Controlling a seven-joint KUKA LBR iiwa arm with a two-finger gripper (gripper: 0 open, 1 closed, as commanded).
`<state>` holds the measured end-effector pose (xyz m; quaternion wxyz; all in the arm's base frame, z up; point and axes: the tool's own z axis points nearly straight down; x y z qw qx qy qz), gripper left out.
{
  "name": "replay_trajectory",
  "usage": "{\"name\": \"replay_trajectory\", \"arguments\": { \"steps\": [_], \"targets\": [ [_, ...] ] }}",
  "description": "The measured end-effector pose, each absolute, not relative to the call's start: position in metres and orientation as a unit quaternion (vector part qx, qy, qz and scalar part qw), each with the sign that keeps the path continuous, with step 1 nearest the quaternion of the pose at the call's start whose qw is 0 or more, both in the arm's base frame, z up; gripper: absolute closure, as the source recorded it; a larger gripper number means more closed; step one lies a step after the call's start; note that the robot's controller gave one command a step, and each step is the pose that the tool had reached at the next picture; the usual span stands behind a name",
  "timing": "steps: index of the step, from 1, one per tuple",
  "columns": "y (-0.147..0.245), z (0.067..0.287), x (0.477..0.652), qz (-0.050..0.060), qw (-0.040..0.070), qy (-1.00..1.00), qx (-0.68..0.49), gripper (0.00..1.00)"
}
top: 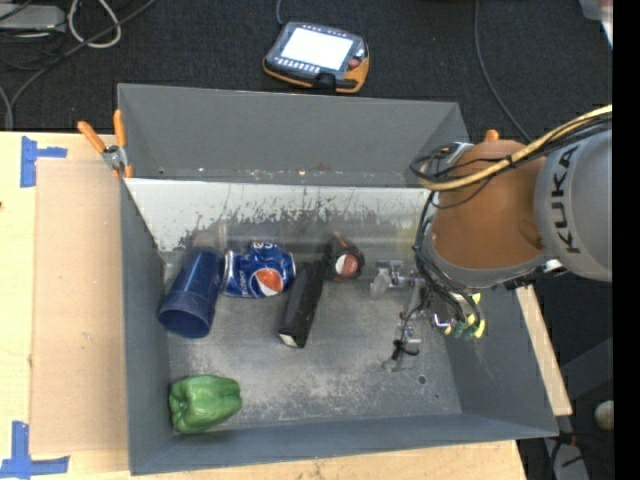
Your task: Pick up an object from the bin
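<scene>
My gripper [407, 340] hangs low over the bare bin floor at the right side, under the orange-covered wrist, and no loose thing lies directly beneath it. Nearest to it, up and to its left by the back wall, is a small brown and white round object [346, 263]. A black oblong bar [301, 304] lies slanted in the middle of the floor, well to the left of the gripper.
A crushed blue Pepsi can [260, 271] and a dark blue cup [192, 293] on its side lie at the back left. A green pepper [205, 403] sits in the front left corner. The arm covers the back part of the bin's right wall.
</scene>
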<state>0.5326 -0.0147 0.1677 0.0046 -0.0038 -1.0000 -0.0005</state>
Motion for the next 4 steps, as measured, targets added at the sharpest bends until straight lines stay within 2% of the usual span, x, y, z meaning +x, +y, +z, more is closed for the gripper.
{"name": "replay_trajectory", "arguments": {
  "steps": [1,2,3,4],
  "targets": [
    [-0.015,0.171,0.534,0.0,0.001,-1.0,-0.003,0.0],
    [0.065,0.069,0.616,0.0,-0.001,-0.992,0.123,0.0],
    [0.07,0.132,0.58,0.0,-0.002,-0.984,0.179,0.0],
    [0.082,0.098,0.608,-0.002,0.005,-0.971,0.239,0.0]
  ]
}}
